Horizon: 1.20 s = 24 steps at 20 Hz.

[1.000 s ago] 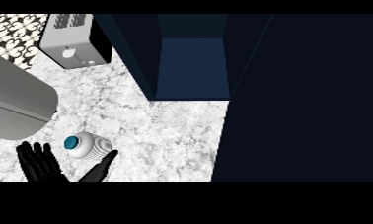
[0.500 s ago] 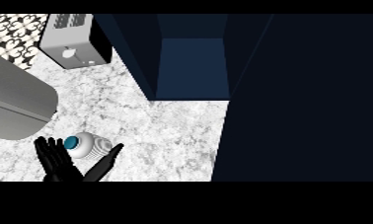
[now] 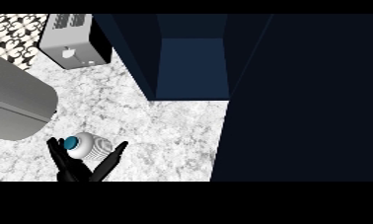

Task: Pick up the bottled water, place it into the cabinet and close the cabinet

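Where the speckled white tabletop [image 3: 167, 134] runs past the open cabinet [image 3: 191, 65], its dark blue inside shows, and the cabinet's door [image 3: 291, 99] stands out over the stone to the right; left of the cabinet stands a silver toaster [image 3: 73, 40], below that a tall grey rounded object [image 3: 22, 104]; well below and left of the cabinet sits the water bottle [image 3: 86, 145], blue cap up, a black hand [image 3: 76, 168] with fingers spread apart either side of it, not clamped.

At the lower left of the frame we see the bottled water [image 3: 89, 146], pale with a teal cap, standing on the marble counter; our navy cabinet [image 3: 191, 65] stands open at upper centre.
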{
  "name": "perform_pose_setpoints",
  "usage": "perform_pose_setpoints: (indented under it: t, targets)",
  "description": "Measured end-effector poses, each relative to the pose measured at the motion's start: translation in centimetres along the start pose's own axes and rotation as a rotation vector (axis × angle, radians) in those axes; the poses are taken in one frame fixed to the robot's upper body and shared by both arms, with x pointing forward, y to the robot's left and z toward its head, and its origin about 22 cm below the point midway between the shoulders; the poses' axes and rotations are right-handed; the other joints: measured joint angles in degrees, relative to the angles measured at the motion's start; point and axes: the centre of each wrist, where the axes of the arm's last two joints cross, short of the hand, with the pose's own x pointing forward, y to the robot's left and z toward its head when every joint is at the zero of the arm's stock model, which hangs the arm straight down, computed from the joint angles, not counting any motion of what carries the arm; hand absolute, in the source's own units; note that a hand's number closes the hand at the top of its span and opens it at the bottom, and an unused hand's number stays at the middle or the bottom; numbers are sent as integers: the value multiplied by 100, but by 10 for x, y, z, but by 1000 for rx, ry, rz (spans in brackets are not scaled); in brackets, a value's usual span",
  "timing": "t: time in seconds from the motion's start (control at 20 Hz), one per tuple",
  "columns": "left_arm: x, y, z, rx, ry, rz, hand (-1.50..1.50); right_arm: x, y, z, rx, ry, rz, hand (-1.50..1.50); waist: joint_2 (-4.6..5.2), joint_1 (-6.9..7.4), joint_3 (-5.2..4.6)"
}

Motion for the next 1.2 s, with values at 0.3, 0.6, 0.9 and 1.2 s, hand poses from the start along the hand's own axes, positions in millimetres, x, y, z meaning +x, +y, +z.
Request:
perform_pose_setpoints:
  t: [0.3, 0.6, 0.9, 1.2]
  targets:
    - [-20, 4, 0, 21, 6, 7, -150, -6, 4, -2, 6, 0, 3, -150, 2, 0, 1]
    - [-32, 1, 3, 5, 11, 57, -150, -6, 2, -2, -2, 2, 19, -150, 3, -3, 0]
    - [-42, 8, 4, 3, 2, 110, 150, -8, 0, -1, -14, 1, 31, -150, -5, -1, 25]
    - [-40, 6, 3, -8, -6, 173, 150, -9, 0, 0, -18, 3, 35, -150, -8, 3, 20]
